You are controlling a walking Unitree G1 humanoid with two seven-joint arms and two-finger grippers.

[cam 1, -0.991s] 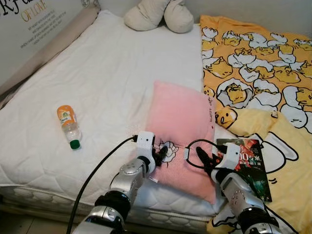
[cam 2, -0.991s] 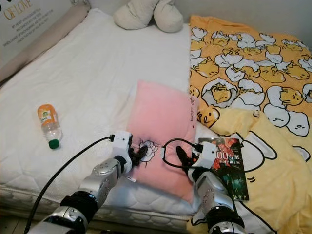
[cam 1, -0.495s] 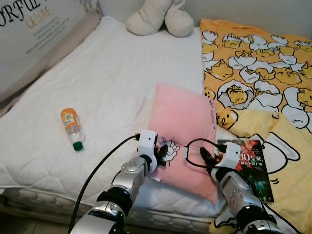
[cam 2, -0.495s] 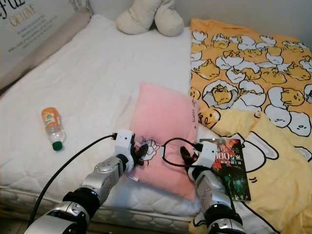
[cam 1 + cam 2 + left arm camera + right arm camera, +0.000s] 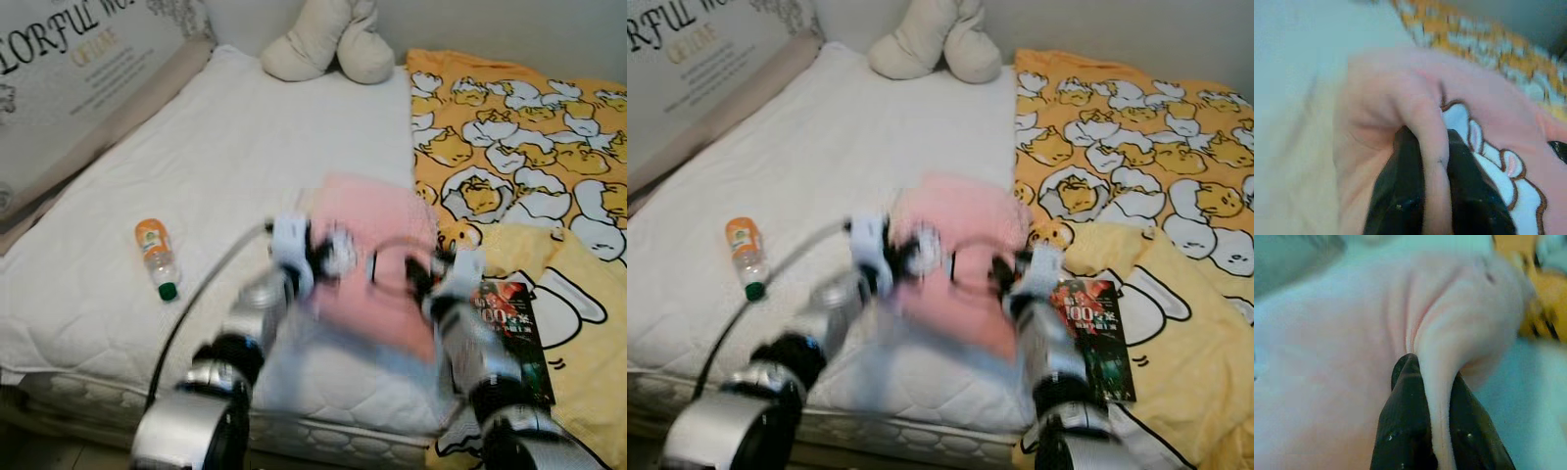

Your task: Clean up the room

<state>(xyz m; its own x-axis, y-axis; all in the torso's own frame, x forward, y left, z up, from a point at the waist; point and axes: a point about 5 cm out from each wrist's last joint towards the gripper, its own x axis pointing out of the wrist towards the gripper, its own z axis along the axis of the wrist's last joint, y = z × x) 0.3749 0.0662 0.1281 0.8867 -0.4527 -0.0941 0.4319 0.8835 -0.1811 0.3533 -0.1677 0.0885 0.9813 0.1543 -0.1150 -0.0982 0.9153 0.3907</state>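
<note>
Currently, the left gripper (image 5: 1432,166) and the right gripper (image 5: 1435,401) each pinch a fold of the pink pillow (image 5: 377,240) between 2 black fingers. The pillow sits over the white mattress (image 5: 245,137), close to the yellow cartoon blanket (image 5: 529,127); both arms are motion-blurred. Around it: an orange-labelled bottle (image 5: 155,257) lies on the mattress well to the left, a book (image 5: 514,328) lies on the blanket just beside the right arm, and a beige plush toy (image 5: 328,44) rests at the head of the bed.
</note>
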